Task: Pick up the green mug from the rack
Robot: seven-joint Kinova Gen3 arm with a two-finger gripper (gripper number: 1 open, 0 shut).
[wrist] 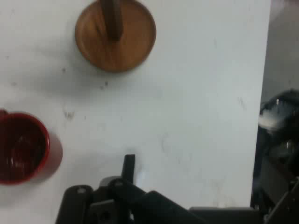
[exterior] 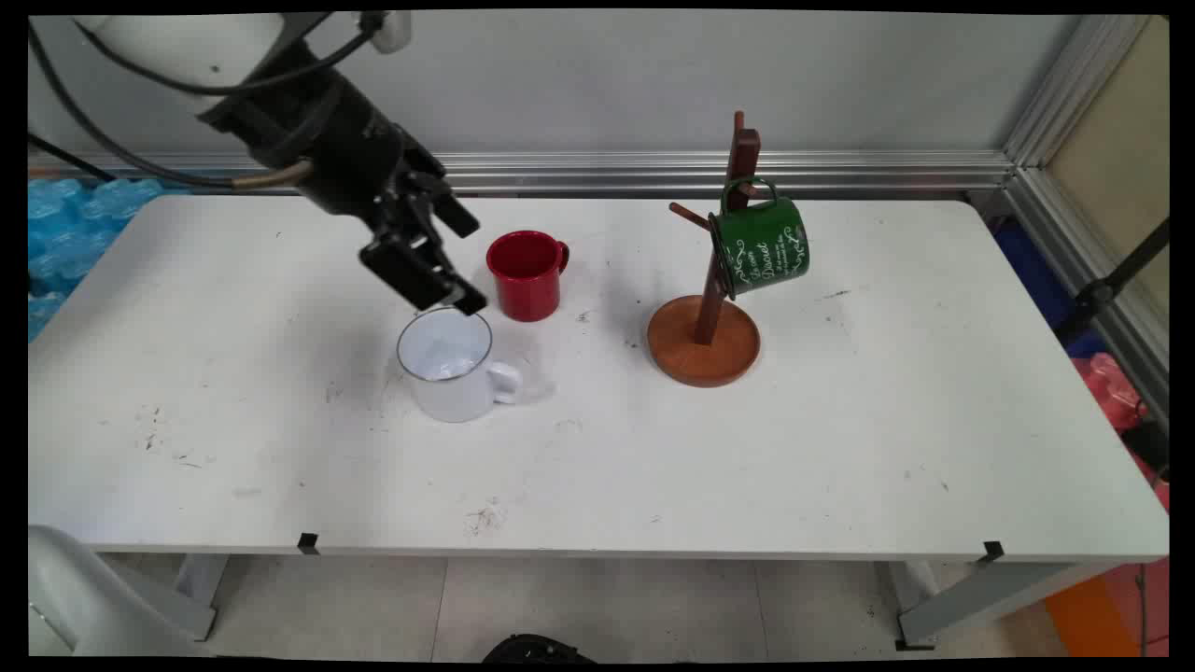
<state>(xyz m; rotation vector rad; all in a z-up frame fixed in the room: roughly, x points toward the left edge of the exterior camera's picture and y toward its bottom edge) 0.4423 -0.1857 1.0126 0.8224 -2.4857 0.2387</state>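
1. Nearest the camera, a white enamel mug with a thin dark rim stands upright on the white table, its handle pointing to the picture's right.
2. Just above the mug's far rim hangs the black two-finger gripper, tilted down from the upper left. Its fingertips are at or just over the rim; contact cannot be confirmed. The fingers are fully parted, and it holds nothing that can be seen.
3. Just beyond and to the right stands a red enamel mug, upright, apart from the white one.
4. Farther right stands a brown wooden mug tree with a round base.
5. A green enamel mug with white lettering hangs tilted from one peg by its handle.
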